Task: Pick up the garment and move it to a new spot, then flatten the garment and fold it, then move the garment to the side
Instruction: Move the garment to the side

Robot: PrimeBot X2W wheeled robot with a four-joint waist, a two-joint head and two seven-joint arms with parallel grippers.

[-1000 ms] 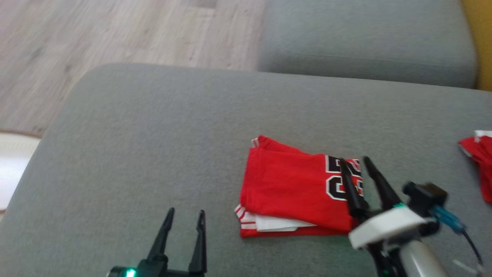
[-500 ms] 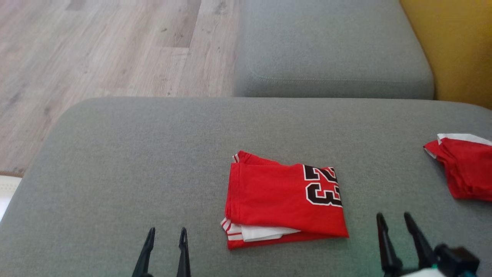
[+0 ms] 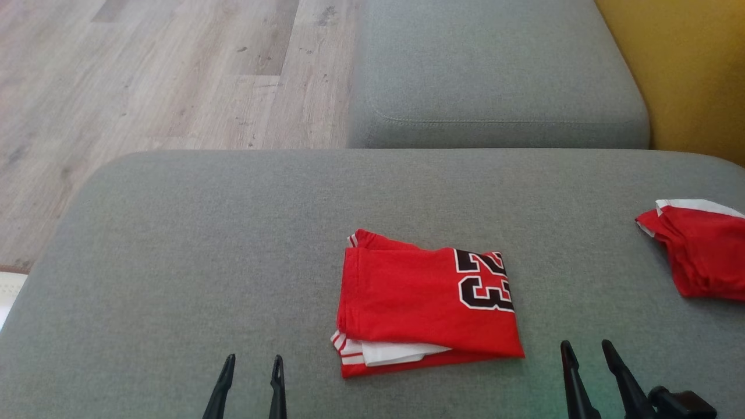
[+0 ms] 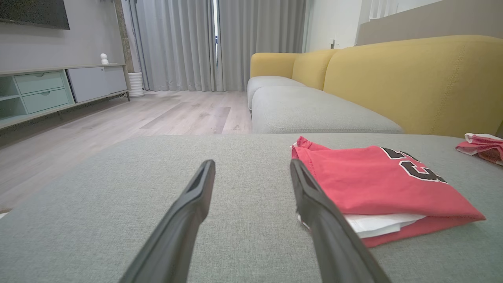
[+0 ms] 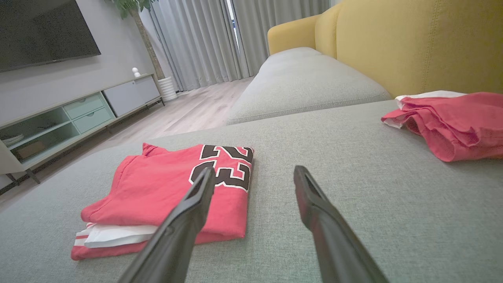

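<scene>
Head view: the garment (image 3: pixel 428 305), a red jersey with a black number, lies folded into a compact rectangle near the middle of the grey cushion (image 3: pixel 192 233). A white inner layer shows at its near edge. The left claw (image 3: pixel 254 359) sits at the near left and the right claw (image 3: pixel 585 344) at the near right. Both are spread wide and hold nothing, and each is clear of the cloth. A second red garment (image 3: pixel 698 256) lies folded at the far right edge. By the look of the neat stack, flattening and folding are done. Whether this spot already counts as "the side" cannot be judged; if not, the last move is outstanding.

Left wrist view: the fingers are wide apart above bare cushion, and the folded garment lies just right of the right finger. This low angle shows the thickness of the stack and its layered near edge, which the head view flattens. It also shows the yellow sofa back (image 4: pixel 412 78) and the curtains (image 4: pixel 216 43).

Right wrist view: the fingers are wide apart, with the garment to the near left and the second garment at the far right. The folded layers of the latter are plainest here.
</scene>
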